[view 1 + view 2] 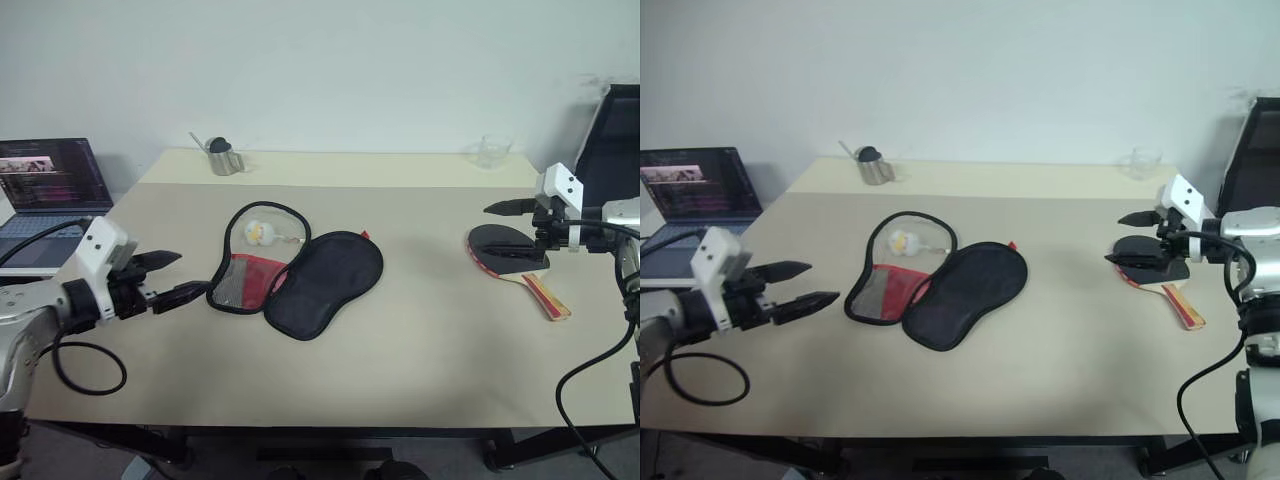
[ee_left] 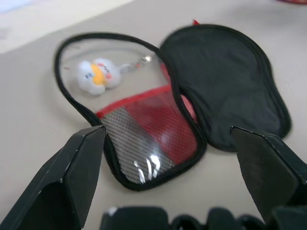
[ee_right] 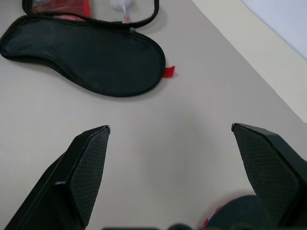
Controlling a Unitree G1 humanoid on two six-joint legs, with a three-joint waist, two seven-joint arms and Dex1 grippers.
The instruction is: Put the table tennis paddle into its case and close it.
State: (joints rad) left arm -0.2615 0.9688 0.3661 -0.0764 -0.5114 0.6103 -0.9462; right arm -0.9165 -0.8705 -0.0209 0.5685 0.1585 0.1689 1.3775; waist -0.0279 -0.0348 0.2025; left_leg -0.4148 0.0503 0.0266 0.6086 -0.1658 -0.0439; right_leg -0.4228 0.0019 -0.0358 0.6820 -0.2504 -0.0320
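The case point(image 1: 300, 270) lies unzipped and spread flat mid-table. Its left half shows a red panel under black mesh point(image 2: 148, 129) and a white-yellow charm point(image 1: 258, 232). Its right half point(image 3: 86, 57) is plain black. The table tennis paddle point(image 1: 500, 245) lies flat near the table's right edge, black rubber up, with its striped handle point(image 1: 548, 297) pointing toward the front right. My left gripper point(image 1: 190, 275) hovers open just left of the case, pointing at it. Over the paddle's blade hovers my right gripper point(image 1: 1132, 237), open, with nothing between its fingers.
A laptop point(image 1: 45, 195) sits off the table's left side. A metal cup point(image 1: 225, 158) stands at the back left and a clear glass point(image 1: 492, 152) at the back right. A dark chair point(image 1: 610, 140) is beyond the right edge. A black cable point(image 1: 90, 370) loops under my left arm.
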